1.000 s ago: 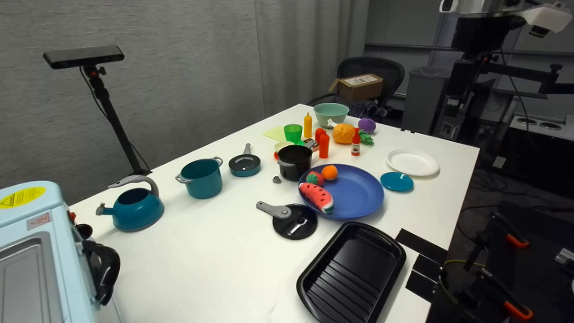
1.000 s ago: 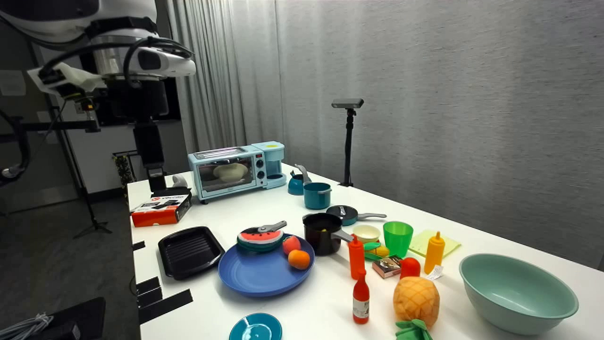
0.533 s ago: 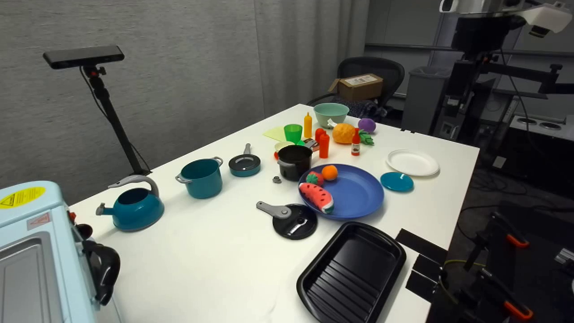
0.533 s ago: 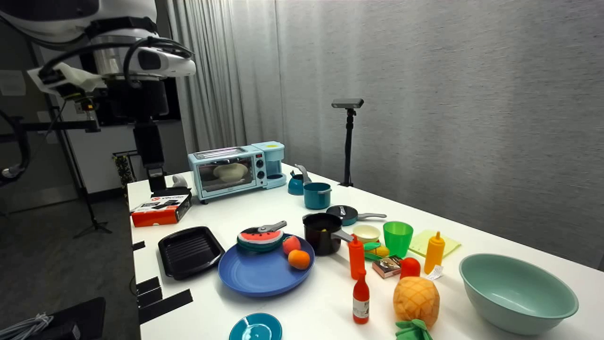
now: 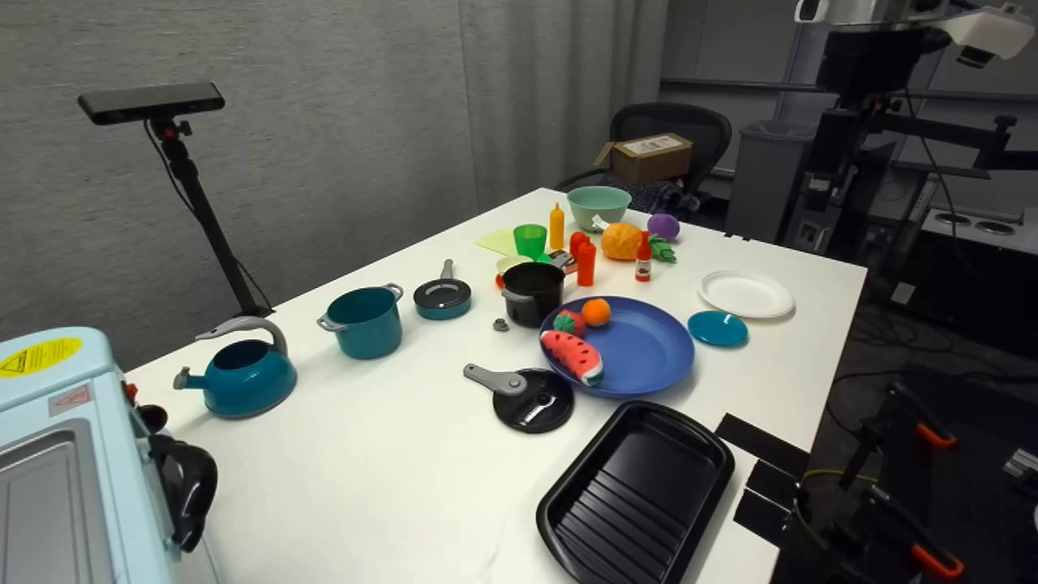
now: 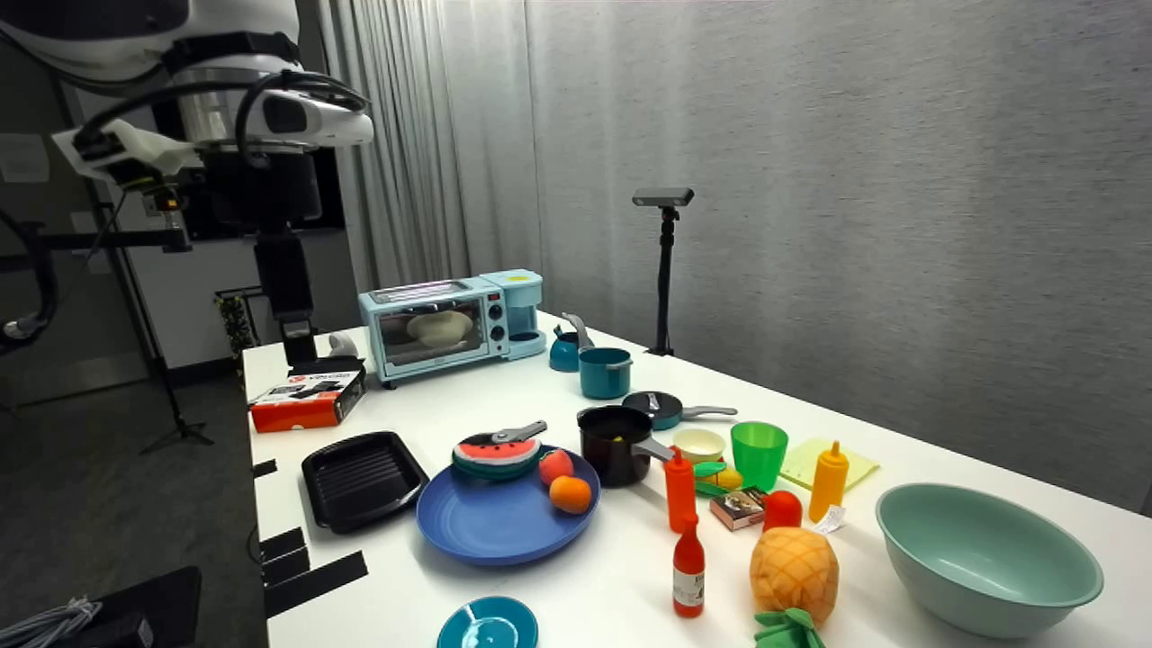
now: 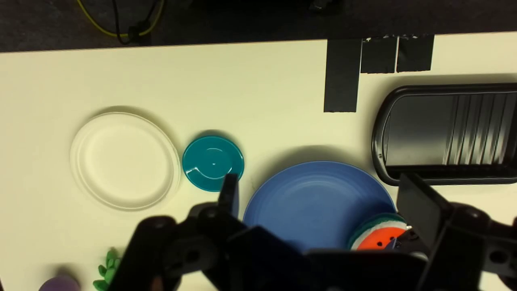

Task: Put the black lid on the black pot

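The black lid (image 5: 537, 403) lies flat on the table in an exterior view, with its grey handle (image 5: 496, 380) pointing away from the blue plate. In an exterior view only this handle (image 6: 517, 433) shows above the watermelon. A dark part of the lid (image 7: 407, 240) seems to show beside the watermelon in the wrist view. The black pot (image 5: 533, 296) stands upright and uncovered beyond the blue plate; it also shows in an exterior view (image 6: 615, 447), with something small and yellow inside. My gripper (image 7: 319, 184) is open and empty, high above the blue plate in the wrist view.
The blue plate (image 5: 649, 357) holds a watermelon slice (image 5: 573, 356), a strawberry and an orange, between lid and pot. The black grill pan (image 5: 641, 495) lies close to the lid. A red bottle (image 6: 679, 493) stands by the pot's handle. A teal pot (image 5: 366, 323) stands nearby.
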